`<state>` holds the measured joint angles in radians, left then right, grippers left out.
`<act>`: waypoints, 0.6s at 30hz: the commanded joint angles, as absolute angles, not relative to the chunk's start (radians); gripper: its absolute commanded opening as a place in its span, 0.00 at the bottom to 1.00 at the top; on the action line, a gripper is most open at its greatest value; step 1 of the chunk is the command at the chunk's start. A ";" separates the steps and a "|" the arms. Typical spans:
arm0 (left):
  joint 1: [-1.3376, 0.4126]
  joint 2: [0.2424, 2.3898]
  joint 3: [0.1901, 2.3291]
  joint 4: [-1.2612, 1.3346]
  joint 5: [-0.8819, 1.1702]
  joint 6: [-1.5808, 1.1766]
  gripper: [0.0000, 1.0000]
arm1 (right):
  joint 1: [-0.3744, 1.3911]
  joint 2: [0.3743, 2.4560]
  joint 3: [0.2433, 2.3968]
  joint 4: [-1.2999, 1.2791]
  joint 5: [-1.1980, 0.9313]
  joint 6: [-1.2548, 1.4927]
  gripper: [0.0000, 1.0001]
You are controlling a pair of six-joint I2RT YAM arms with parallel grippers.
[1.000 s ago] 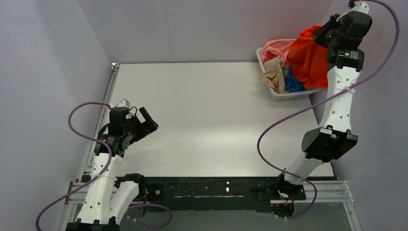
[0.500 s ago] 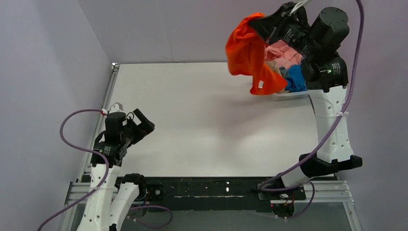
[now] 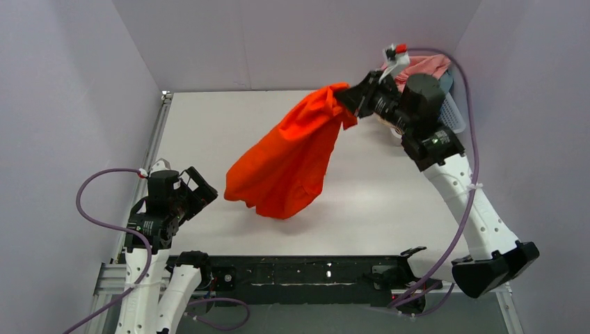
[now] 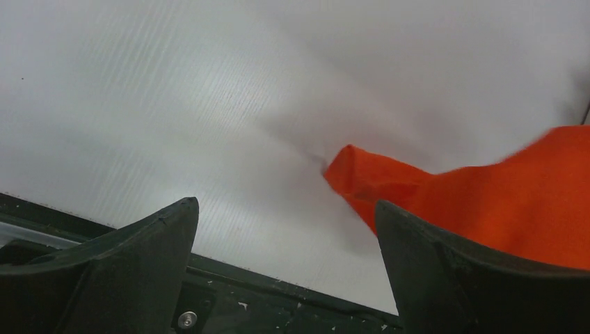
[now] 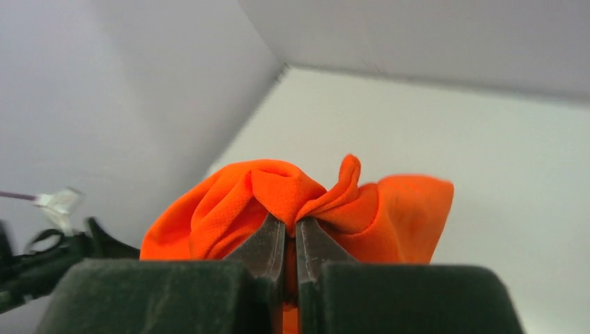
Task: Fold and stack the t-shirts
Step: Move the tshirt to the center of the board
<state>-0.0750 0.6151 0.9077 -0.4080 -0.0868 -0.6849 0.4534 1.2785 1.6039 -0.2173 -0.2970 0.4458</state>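
My right gripper (image 3: 350, 103) is shut on a bunched edge of the bright orange-red t-shirt (image 3: 289, 160), which hangs and trails down-left over the middle of the white table (image 3: 209, 118). In the right wrist view the cloth (image 5: 229, 205) is pinched at the gripper (image 5: 291, 226). My left gripper (image 3: 198, 188) is open and empty at the near left; its view shows the shirt's low corner (image 4: 389, 184) ahead of the gripper (image 4: 285, 216). A salmon pink t-shirt (image 3: 426, 65) shows in the basket behind the right arm. The tan-beige and blue shirts are hidden.
The white slatted basket (image 3: 456, 111) stands at the far right corner, mostly hidden by the right arm. Grey walls close in the left, back and right sides. A black rail (image 3: 313, 268) runs along the table's near edge.
My right arm has swung from over the basket leftward and down, carrying the orange-red shirt out over the middle of the table. My left gripper has drifted slightly toward the near left.
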 commanded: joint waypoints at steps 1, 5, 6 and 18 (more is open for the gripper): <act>-0.071 0.639 0.922 -0.531 -0.052 -0.712 1.00 | 0.432 1.165 1.186 -0.171 -0.009 0.546 0.10; -0.071 0.715 0.871 -0.487 0.134 -0.739 0.99 | 0.374 1.120 0.920 -0.274 0.151 0.630 0.41; -0.071 0.747 0.855 -0.462 0.190 -0.750 1.00 | 0.366 1.113 0.894 -0.308 0.198 0.627 0.56; -0.239 1.195 0.876 -0.214 0.341 -0.713 1.00 | 0.360 1.037 0.880 -0.395 0.263 0.412 0.82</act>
<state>-0.1967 1.1385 0.8116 -0.1837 0.3443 -0.7624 0.3584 1.0290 0.8547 -0.4438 0.2935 0.5121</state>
